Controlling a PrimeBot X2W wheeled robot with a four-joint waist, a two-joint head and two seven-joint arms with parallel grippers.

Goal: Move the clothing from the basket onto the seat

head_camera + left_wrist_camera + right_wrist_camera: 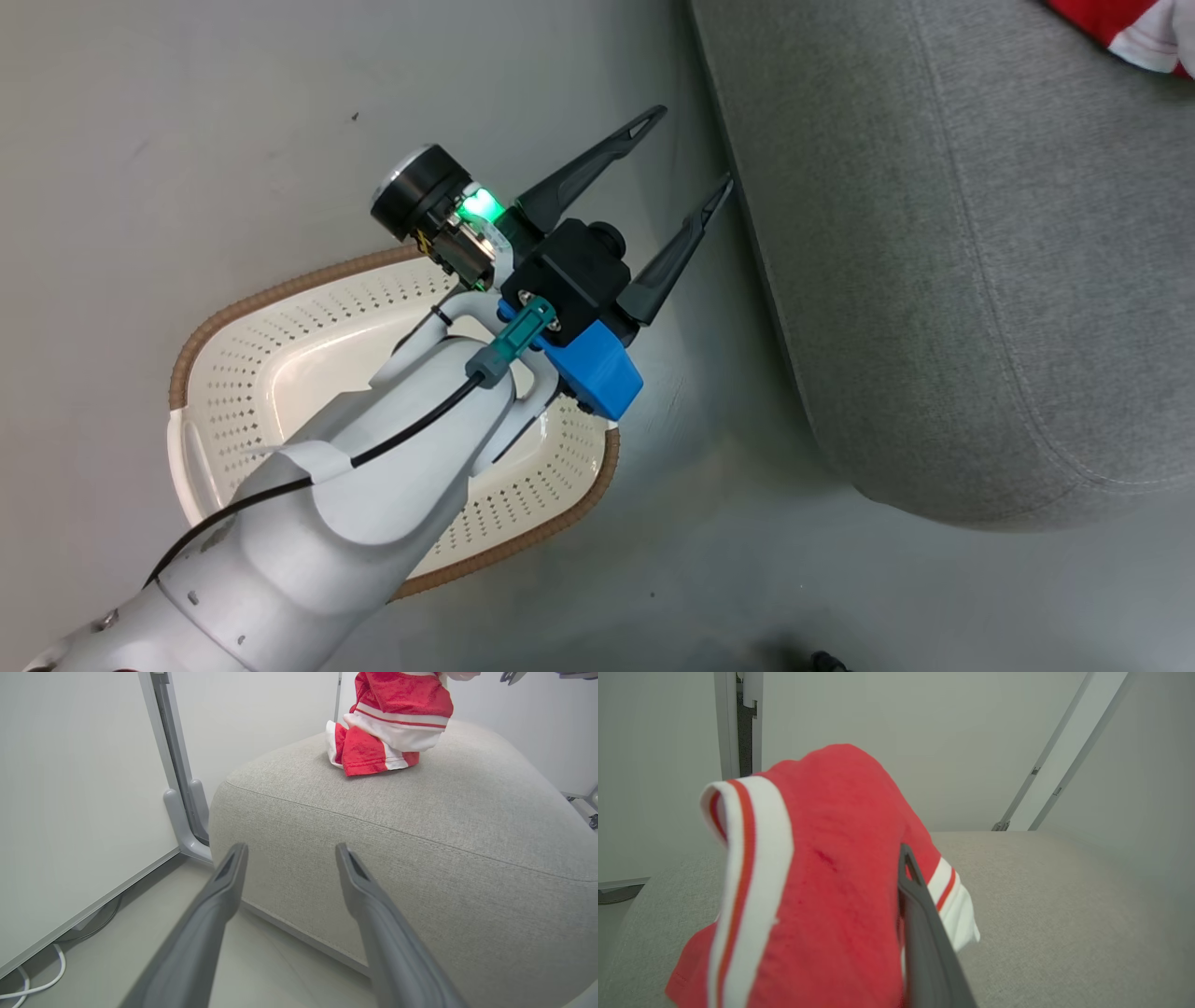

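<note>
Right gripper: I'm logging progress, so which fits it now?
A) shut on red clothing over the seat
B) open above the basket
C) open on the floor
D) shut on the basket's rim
A: in the right wrist view the right gripper is closed on the clothing, with the seat beneath.

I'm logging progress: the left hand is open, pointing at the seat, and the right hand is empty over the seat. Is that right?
Not quite: the right hand is not empty. The right wrist view shows it shut on the red and white clothing, over the seat. The left hand is indeed open, pointing at the seat.
</note>
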